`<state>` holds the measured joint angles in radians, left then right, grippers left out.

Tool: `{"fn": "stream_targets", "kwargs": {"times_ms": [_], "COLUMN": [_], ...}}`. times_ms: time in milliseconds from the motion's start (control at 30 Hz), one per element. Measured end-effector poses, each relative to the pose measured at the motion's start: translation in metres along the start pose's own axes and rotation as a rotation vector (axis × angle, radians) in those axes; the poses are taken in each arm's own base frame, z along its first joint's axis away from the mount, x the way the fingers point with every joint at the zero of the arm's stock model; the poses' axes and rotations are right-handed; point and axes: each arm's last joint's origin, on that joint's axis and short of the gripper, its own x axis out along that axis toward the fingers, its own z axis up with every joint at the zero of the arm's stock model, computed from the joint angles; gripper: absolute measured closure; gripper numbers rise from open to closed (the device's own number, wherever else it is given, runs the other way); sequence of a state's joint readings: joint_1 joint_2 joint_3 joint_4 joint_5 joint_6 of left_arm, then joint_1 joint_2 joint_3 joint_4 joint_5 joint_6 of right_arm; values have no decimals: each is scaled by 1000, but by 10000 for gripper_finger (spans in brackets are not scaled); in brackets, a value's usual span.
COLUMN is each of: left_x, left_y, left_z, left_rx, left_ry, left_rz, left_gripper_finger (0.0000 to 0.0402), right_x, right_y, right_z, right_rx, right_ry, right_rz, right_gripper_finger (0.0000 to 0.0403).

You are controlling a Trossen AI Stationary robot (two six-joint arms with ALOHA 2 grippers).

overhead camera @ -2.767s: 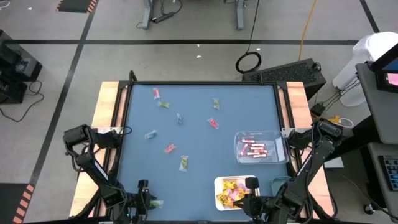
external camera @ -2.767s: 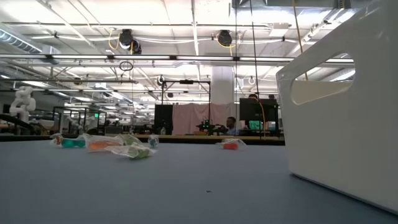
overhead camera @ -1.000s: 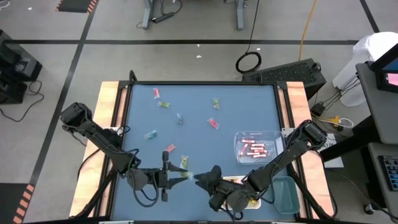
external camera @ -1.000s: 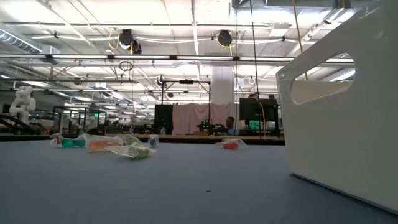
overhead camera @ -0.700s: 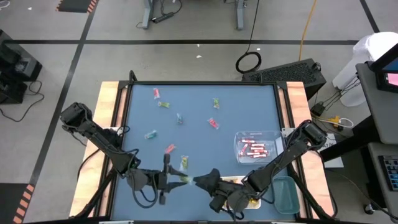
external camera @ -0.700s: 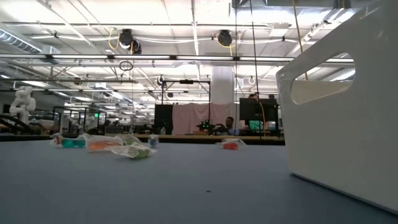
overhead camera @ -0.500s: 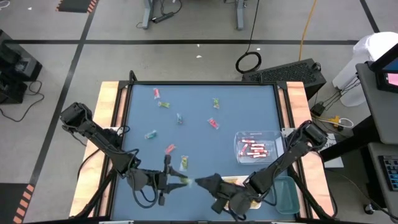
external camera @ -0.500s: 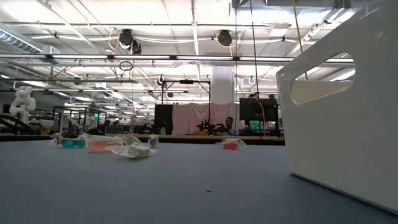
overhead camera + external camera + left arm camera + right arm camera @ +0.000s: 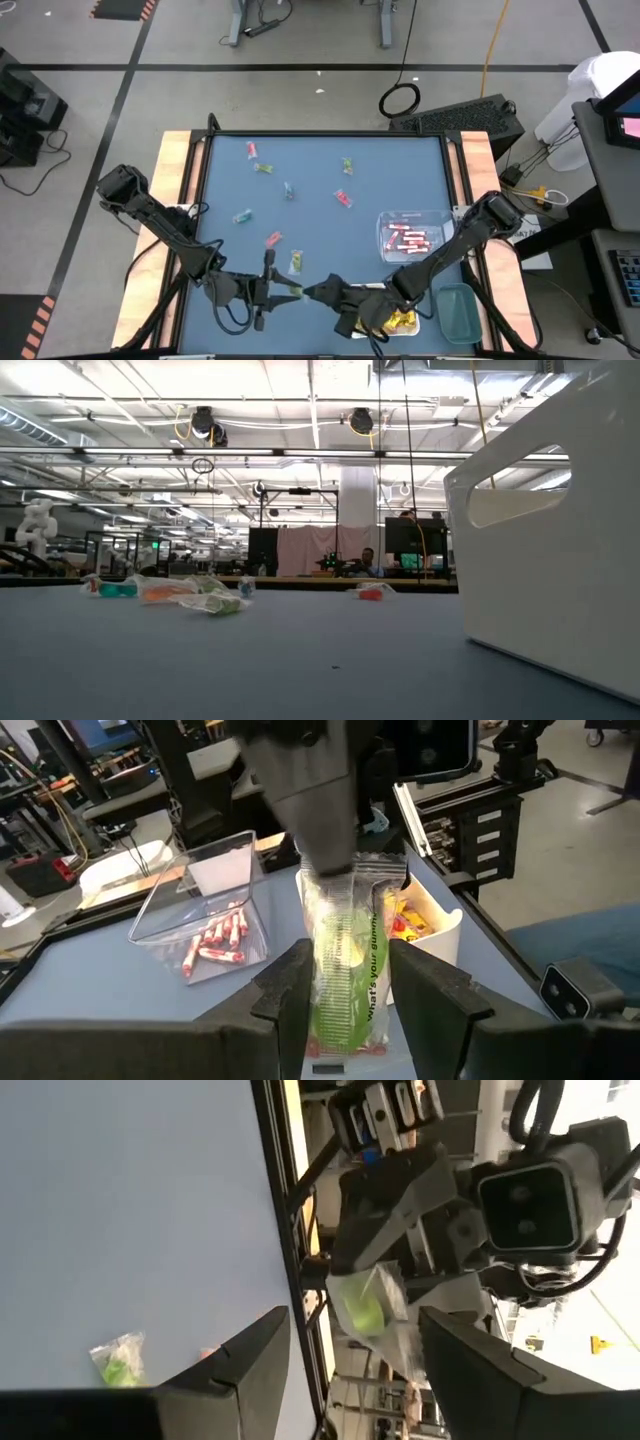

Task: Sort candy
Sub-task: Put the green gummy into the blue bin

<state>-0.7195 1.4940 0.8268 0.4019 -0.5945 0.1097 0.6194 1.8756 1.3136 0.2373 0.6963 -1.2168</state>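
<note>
A green candy packet (image 9: 345, 965) is pinched between the left gripper's (image 9: 345, 995) narrowed fingers, long axis pointing straight ahead toward the right gripper (image 9: 318, 291), whose jaws stand wide just before it. Red sticks (image 9: 408, 240) and yellow packets (image 9: 400, 320) already sit in trays beyond; about eight candies lie loose behind.

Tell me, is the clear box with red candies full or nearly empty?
Nearly empty. The clear tray holds only a few red sticks lying along its bottom; the rest is bare.

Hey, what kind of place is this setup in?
Likely a robotics lab or industrial workshop: taped floor lines, open ceiling with hanging lights, and more workstations behind the table.
</note>
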Motion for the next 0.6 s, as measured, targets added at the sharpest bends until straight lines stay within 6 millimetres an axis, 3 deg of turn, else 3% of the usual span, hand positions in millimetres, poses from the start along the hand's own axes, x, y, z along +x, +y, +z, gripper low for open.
{"fn": "stream_targets", "kwargs": {"times_ms": [233, 600], "left_x": [0, 0], "left_y": [0, 0], "left_z": [0, 0], "left_rx": [-6, -26], "left_ry": [0, 0], "left_rz": [1, 1], "left_gripper_finger": [265, 265], "right_x": [13, 22], "right_y": [-9, -12], "right_z": [-12, -22], "right_rx": [43, 147], "right_ry": [-86, -142], "right_rz": [-3, 38], "right_gripper_finger": [202, 278]}}
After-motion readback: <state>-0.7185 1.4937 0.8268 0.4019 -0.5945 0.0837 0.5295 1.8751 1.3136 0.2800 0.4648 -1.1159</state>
